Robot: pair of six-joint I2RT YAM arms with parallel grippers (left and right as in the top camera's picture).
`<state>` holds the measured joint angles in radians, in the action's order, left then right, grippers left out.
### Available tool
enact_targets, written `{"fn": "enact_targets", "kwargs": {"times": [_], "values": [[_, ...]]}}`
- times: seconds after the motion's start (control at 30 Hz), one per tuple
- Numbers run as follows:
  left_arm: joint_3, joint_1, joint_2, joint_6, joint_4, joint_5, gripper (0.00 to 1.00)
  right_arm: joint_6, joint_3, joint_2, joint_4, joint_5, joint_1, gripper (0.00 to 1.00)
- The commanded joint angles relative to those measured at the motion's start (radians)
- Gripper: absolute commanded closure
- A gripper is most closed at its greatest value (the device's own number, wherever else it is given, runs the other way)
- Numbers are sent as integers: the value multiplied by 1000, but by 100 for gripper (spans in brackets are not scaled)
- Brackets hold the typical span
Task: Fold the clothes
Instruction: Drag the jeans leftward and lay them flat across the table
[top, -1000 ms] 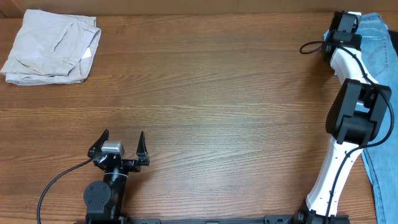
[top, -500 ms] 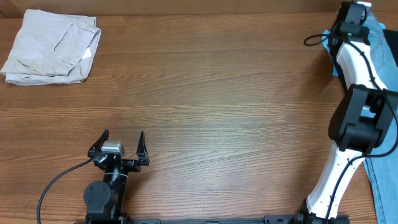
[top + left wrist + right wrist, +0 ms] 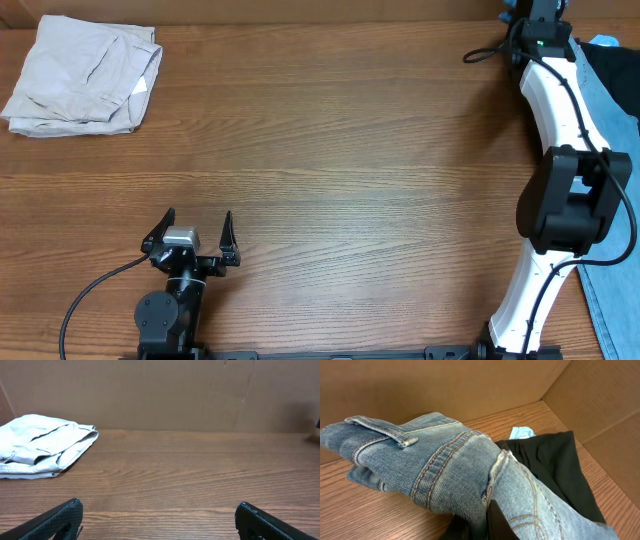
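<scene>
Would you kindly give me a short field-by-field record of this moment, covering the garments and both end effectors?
jeans: light blue denim, bunched at the table's far right
black garment: beside the jeans; overlap unclear
folded garment: pale beige, far left corner, apart from both arms
left end effector: open, near edge, holding nothing
right end effector: at the jeans; fingers mostly hidden, grasp unclear
table: wood grain

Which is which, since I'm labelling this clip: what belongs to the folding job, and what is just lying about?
Job in hand:
- light blue jeans, bunched up close to the right wrist camera

Lying about:
- folded beige garment, far left corner
- black cloth beside the jeans
- small pale blue scrap at the black cloth's far edge
</scene>
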<state>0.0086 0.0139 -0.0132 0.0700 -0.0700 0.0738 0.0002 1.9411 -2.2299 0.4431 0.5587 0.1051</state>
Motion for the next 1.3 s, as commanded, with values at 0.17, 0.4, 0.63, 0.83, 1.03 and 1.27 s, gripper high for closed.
{"fn": "enact_targets", "kwargs": {"times": [0.17, 0.4, 0.63, 0.83, 1.03, 1.27], "values": [[-4, 6, 9, -22, -2, -6, 0, 31, 31, 161, 23, 3, -54, 96], [-4, 6, 9, -22, -2, -6, 0, 111, 31, 197, 105, -200, -172, 96], [-4, 6, 9, -22, -2, -6, 0, 297, 29, 197, 146, -509, -344, 96], [-4, 6, 9, -22, -2, -6, 0, 411, 28, 186, 146, -679, -494, 96], [-4, 6, 9, -22, -2, -6, 0, 508, 28, 157, 145, -745, -668, 96], [-4, 6, 9, -22, -2, -6, 0, 537, 6, 118, 81, -796, -838, 96]]}}
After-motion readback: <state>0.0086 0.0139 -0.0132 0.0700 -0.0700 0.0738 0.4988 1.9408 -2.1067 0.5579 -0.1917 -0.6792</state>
